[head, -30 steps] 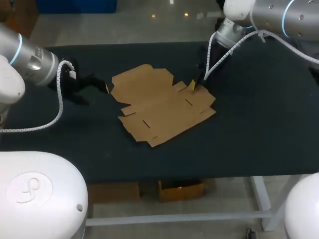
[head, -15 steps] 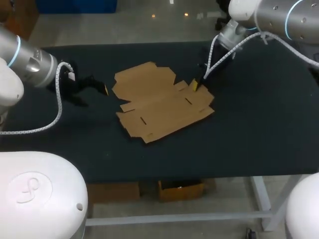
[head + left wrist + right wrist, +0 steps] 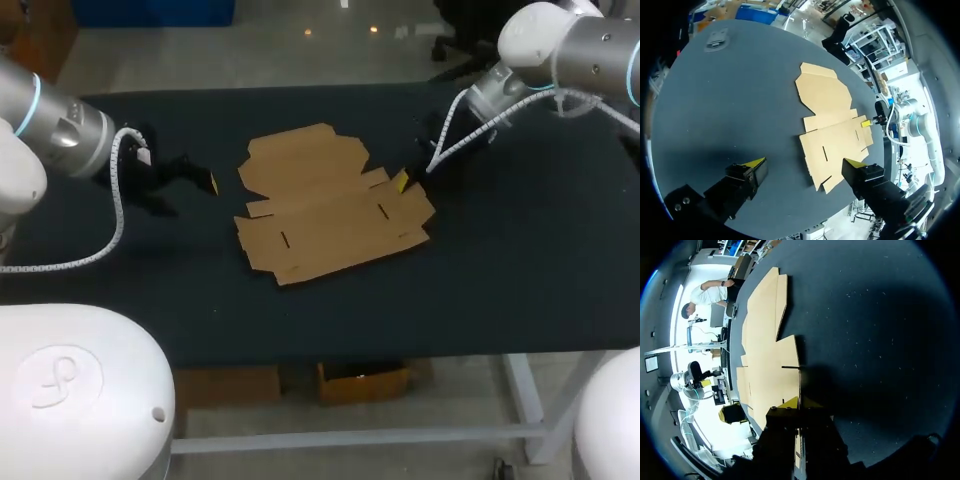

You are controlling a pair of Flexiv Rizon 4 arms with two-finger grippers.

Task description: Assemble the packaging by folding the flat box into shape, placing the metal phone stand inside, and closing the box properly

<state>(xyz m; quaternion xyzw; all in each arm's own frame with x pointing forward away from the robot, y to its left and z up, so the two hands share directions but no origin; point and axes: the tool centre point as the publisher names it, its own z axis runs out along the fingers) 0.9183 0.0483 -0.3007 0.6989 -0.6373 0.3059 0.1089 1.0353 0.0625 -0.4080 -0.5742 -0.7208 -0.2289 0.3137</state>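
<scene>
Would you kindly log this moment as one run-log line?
flat box: unfolded on table | left claw: open, beside box | right claw: shut on box edge

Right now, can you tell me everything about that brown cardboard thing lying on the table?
The flat box is plain brown cardboard, not yet folded, lying flat on the black table near its middle. It has wide panels, smaller flaps around the edges and a few thin slots. The right end effector pinches one edge flap on that arm's side; nothing else touches it, and nothing lies on it.
</scene>
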